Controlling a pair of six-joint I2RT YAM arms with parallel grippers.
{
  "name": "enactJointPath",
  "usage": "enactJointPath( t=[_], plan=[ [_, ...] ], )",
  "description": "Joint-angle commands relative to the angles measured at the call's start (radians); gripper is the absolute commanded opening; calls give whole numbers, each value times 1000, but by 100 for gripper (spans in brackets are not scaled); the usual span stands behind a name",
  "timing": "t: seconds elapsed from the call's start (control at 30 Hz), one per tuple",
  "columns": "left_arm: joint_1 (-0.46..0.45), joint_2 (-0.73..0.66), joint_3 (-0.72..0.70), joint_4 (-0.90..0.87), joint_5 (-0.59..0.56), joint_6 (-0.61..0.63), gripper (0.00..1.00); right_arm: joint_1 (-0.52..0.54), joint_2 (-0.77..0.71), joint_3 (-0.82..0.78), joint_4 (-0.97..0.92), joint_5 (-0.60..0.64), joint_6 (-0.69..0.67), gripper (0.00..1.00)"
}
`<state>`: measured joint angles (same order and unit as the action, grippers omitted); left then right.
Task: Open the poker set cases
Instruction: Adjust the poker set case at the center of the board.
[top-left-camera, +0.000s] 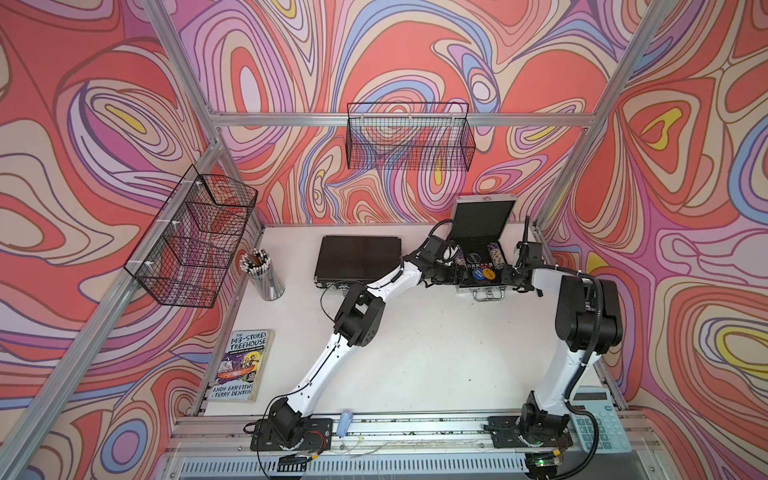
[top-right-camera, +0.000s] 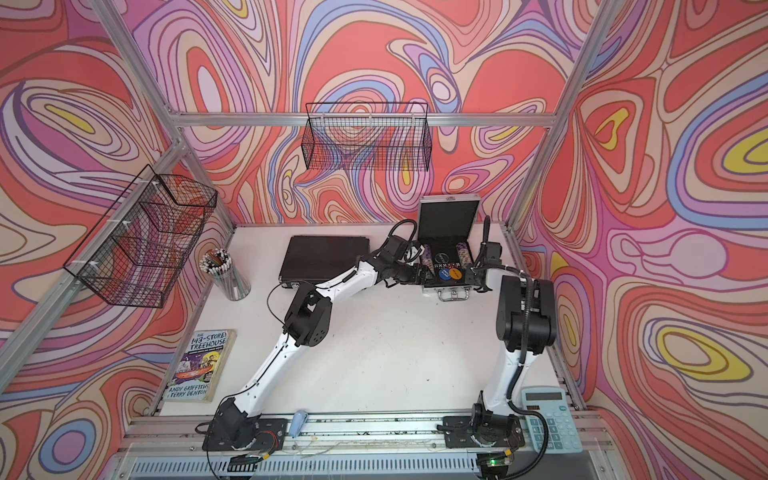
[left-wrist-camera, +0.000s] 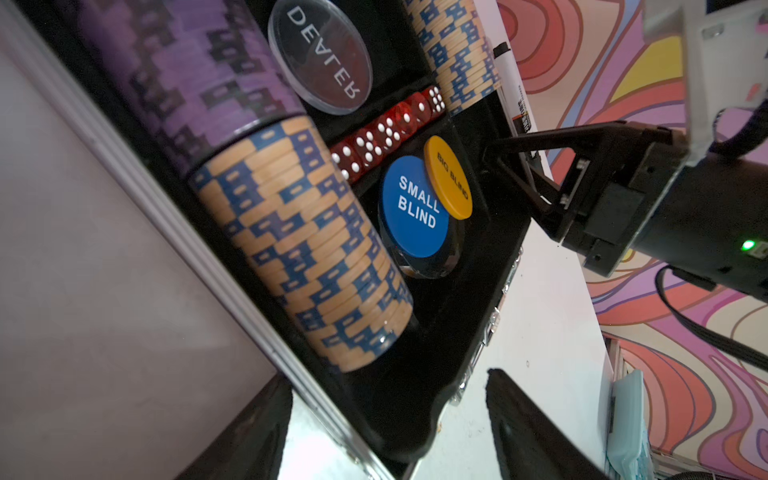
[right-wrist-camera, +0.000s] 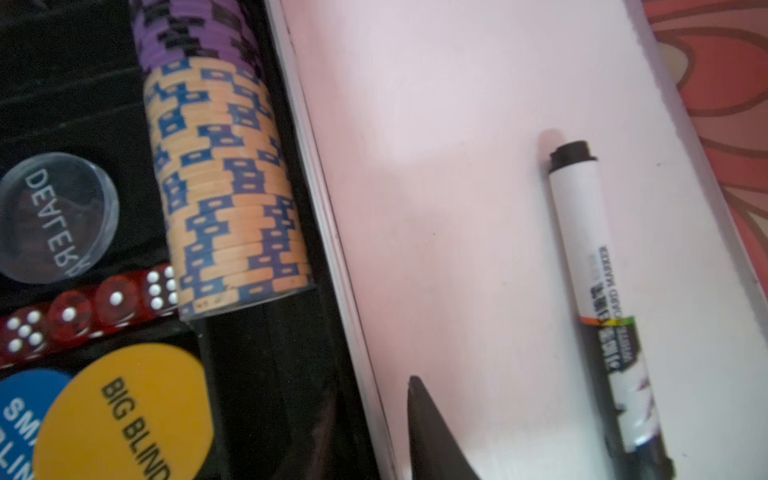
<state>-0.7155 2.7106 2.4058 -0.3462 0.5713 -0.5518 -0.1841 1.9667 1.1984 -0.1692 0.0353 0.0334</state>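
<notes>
In both top views a white worktop (top-left-camera: 436, 357) sits inside an aluminium frame. It is closed on three sides by walls of swirling red, pink and purple. One wire basket (top-left-camera: 409, 137) hangs on the far wall and another, the side basket (top-left-camera: 195, 237), hangs on the left wall. A pencil cup (top-left-camera: 266, 272) stands far left, a paperback book (top-left-camera: 243, 365) lies near left, and a calculator (top-left-camera: 602, 419) lies near right.

The black case (top-left-camera: 359, 257) lies flat and shut at the far middle, with its long axis left to right and its latch side facing the near edge. To its right, the silver case (top-left-camera: 467, 288) is open. Its handle (top-left-camera: 490, 296) points to the near edge, and its lid (top-left-camera: 482, 216) stands up from the far side. The left pincer (top-left-camera: 453, 275) is at the case's left wall and the right pincer (top-left-camera: 510, 274) at its right wall.

In the left wrist view, the left pincer's fingers are spread wide, with the near-left corner of the silver case between them. No contact can be made out. Inside lie rows of chips (left-wrist-camera: 299, 249) running near to far, a dealer button (left-wrist-camera: 320, 58), red dice (left-wrist-camera: 382, 137), and a blue disc (left-wrist-camera: 415, 208) under a yellow disc (left-wrist-camera: 449, 178). The right pincer's tips meet the case's right wall. I cannot tell whether they are parted or pinching it.

In the right wrist view, one finger (right-wrist-camera: 432, 432) is over the worktop just outside that wall. A whiteboard marker (right-wrist-camera: 594, 291) lies to the right of the case, roughly parallel to that wall.
</notes>
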Motion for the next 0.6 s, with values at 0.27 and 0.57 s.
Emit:
enactJointPath(
  t=[0.27,0.57],
  plan=[
    [-21,107,121,56,24,-86,75,-53,29,-7,-59,60,45,23],
    [-11,68,84,59,4,-77,81,-55,19,-3,-64,84,61,28]
  ],
)
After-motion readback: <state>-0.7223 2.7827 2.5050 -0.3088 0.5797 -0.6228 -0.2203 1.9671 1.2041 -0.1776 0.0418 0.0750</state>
